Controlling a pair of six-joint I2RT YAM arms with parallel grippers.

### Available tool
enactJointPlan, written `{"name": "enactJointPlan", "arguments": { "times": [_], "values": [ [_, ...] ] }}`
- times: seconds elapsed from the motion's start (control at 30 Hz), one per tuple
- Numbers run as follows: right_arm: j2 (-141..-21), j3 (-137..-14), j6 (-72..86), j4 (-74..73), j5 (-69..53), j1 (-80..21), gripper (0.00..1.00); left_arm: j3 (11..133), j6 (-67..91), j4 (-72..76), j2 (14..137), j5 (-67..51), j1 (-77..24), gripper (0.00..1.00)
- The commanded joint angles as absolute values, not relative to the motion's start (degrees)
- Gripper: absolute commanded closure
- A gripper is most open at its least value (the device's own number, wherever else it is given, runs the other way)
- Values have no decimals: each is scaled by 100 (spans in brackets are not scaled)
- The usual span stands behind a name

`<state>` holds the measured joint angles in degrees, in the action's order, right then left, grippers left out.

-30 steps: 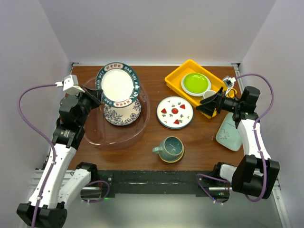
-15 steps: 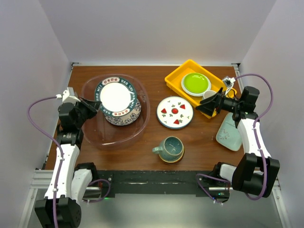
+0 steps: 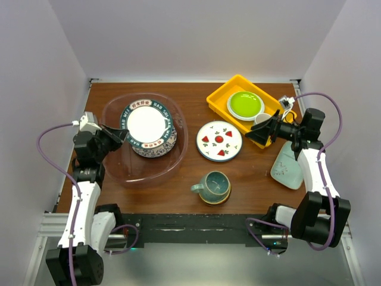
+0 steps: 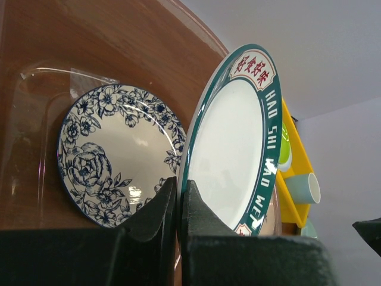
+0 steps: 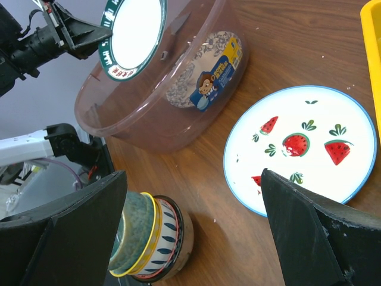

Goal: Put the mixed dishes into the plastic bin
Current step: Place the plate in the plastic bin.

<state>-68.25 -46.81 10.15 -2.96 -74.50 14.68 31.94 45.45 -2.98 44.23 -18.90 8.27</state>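
My left gripper (image 3: 117, 132) is shut on the rim of the dark lettered plate (image 3: 147, 122), and the fingers (image 4: 161, 208) pinch its edge. The plate (image 4: 232, 149) hangs inside the plastic bin (image 3: 143, 179), over the blue floral plate (image 3: 161, 149) on the bin's floor. I cannot tell whether the two plates touch. On the table lie the white plate with red fruit (image 3: 219, 140), the teal mug (image 3: 214, 186) nested in small bowls (image 5: 169, 238), and the mint dish (image 3: 286, 167). My right gripper (image 3: 262, 134) stands open beside the fruit plate (image 5: 303, 149), holding nothing.
A yellow tray (image 3: 221, 94) at the back right holds a lime-green plate (image 3: 244, 104). A small white cup (image 3: 261, 118) sits at the tray's near edge, close to my right gripper. White walls enclose the table on three sides.
My left arm has lowered the lettered plate from above the bin's far rim down into the bin, over the floral plate. The right arm has not moved.
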Motion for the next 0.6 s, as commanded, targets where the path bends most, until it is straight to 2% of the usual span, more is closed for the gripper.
{"name": "enactJointPlan", "arguments": {
  "times": [0.0,0.57],
  "values": [
    [-6864,-4904,905,-264,-7444,1485,2,3182,4693,343,4377,-2118,888,100],
    [-6908,-4913,870,-290,-7436,1494,2,3023,4728,536,4597,-2241,896,100]
  ]
}}
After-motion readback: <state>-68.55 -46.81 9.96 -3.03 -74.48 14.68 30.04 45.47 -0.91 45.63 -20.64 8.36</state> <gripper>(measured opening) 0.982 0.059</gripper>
